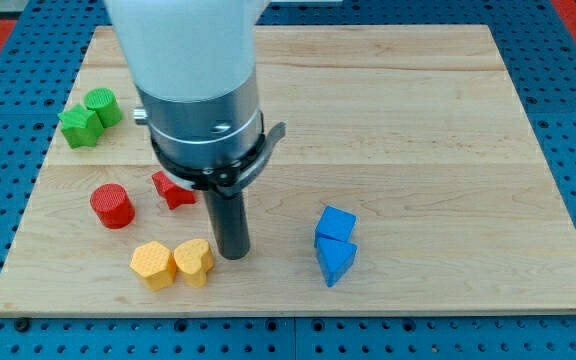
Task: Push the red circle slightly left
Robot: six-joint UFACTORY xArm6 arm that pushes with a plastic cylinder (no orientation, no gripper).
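The red circle (112, 206) stands on the wooden board at the view's left. A red star block (171, 190) lies just to its right, partly hidden by the arm. My tip (233, 254) rests on the board to the right of and below the red circle, close beside the yellow heart block (194, 262). The tip is well apart from the red circle, with the red star and the yellow blocks between.
A yellow hexagon block (152, 265) touches the yellow heart on its left. Two green blocks (90, 115) sit at the upper left. A blue cube (336, 224) and a blue triangular block (336, 260) sit at the lower right. The board edge (288, 312) runs along the bottom.
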